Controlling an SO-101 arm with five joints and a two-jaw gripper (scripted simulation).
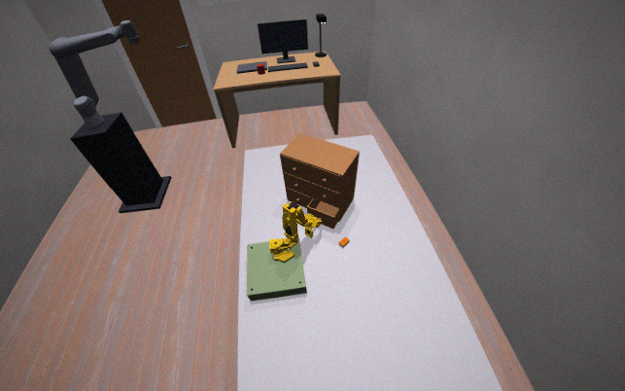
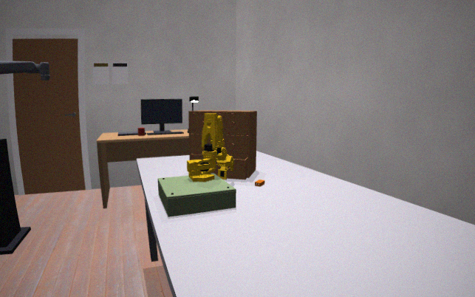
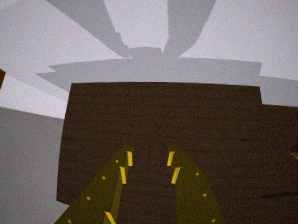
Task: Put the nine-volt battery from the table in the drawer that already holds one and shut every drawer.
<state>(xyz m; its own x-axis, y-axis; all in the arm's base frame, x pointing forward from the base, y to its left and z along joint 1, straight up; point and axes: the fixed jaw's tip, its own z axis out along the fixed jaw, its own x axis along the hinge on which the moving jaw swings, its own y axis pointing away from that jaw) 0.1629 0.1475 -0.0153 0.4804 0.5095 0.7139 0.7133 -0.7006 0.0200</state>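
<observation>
Brown drawer front (image 3: 160, 143) is in front of the narrow, empty pincer (image 3: 149, 163); no legible writing.

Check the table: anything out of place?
Yes. The battery lies loose on the table, right of the pincer. One bottom drawer of the chest stands pulled out; the pincer grips nothing there.

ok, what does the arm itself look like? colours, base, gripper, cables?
Small yellow arm of blocky segments with dark joint patches, standing on a flat green base plate with dark corner dots. The gripper has two tapered, dark olive fingers with bright yellow flecks. No cables or markings visible.
</observation>
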